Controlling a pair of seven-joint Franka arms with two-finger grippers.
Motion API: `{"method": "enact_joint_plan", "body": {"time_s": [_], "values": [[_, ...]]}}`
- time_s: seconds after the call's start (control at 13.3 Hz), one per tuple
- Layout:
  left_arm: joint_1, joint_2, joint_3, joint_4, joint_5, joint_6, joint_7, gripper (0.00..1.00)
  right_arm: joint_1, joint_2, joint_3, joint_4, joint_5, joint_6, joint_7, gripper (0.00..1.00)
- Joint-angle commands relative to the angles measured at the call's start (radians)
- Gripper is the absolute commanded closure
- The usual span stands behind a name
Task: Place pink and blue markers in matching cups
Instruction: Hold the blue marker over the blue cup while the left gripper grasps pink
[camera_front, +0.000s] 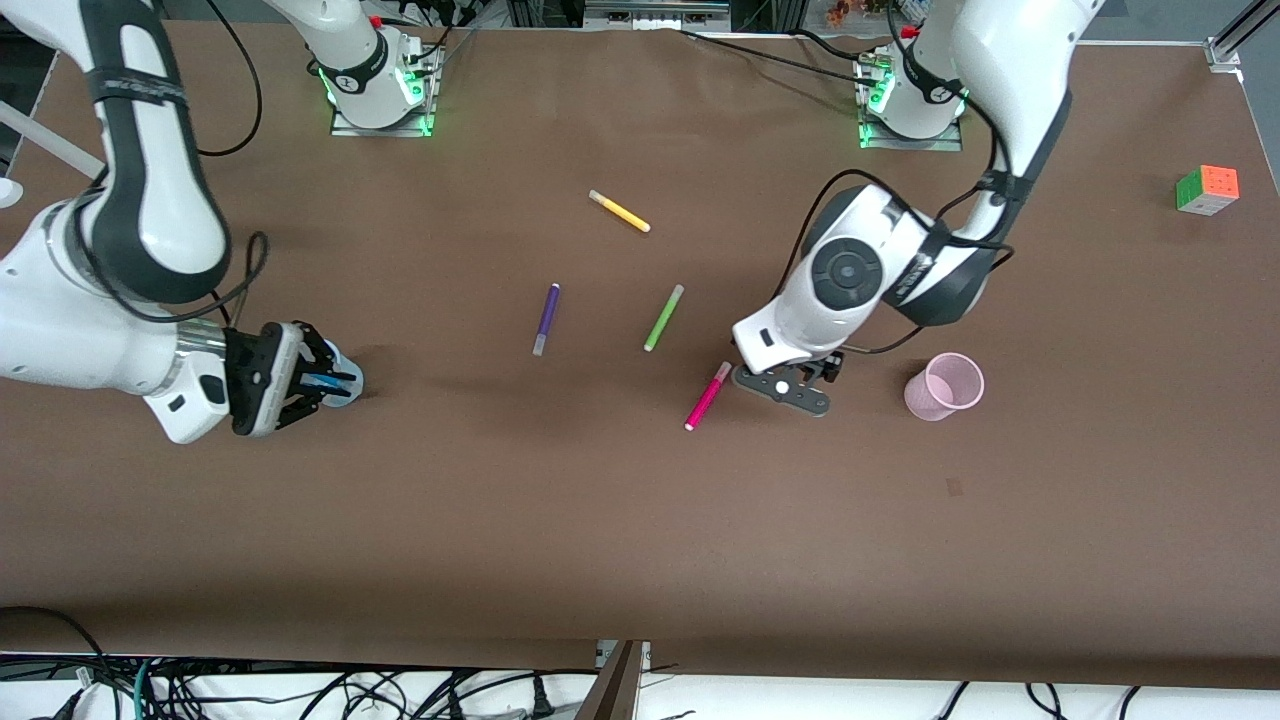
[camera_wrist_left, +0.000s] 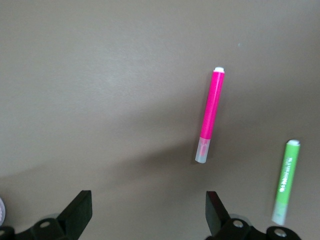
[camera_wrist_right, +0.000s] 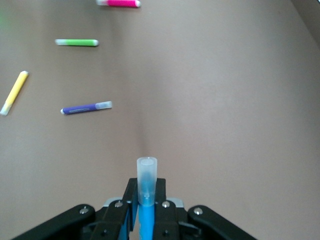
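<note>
Pinching a slim mid-blue felt-tip marker w/ pale greyish cap (camera_wrist_right: 146, 192), the right gripper (camera_front: 325, 383) has its fingers clamped on the barrel, cap end sticking out past the tips; it sits over a small translucent light-blue plastic cup (camera_front: 345, 375), mostly hidden under the fingers, toward the right arm's end of the table. Left gripper (camera_front: 785, 385) hangs w/ fingers (camera_wrist_left: 80, 212) spread wide, nothing between them, over the table just beside a slim magenta-pink marker w/ paler pink cap (camera_front: 707, 397); marker lies flat, pointing approx 1 o'clock in front view; a small translucent light-pink plastic cup (camera_front: 945, 386) stands upright at 3 o'clock from that gripper, toward the left arm's end. Lime green marker (camera_front: 663, 317), dark purple marker (camera_front: 546, 318), yellow marker (camera_front: 619, 211) lie farther from front camera; multicoloured puzzle cube (camera_front: 1208, 189) near table edge at the left arm's end.
</note>
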Motion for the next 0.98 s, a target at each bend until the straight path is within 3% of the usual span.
{"method": "enact_joint_plan", "body": {"time_s": [0.0,0.45,0.6,0.68,0.9], "values": [[-0.008,0.049,0.000,0.032,0.050,0.041,-0.009,0.00,-0.064,0.018,0.012,-0.004,0.081,-0.058,-0.170,1.00],[-0.021,0.157,0.003,0.033,0.050,0.236,-0.010,0.00,-0.145,0.069,0.012,-0.036,0.190,-0.114,-0.466,1.00],[-0.030,0.180,0.007,0.048,0.048,0.248,-0.012,0.00,-0.162,0.081,0.012,-0.039,0.196,-0.145,-0.488,1.00],[-0.045,0.192,0.012,0.074,0.048,0.247,-0.018,0.08,-0.168,0.081,0.012,-0.047,0.196,-0.154,-0.499,1.00],[-0.091,0.233,0.038,0.114,0.063,0.247,-0.062,0.09,-0.182,0.080,0.012,-0.079,0.198,-0.170,-0.517,1.00]]}}
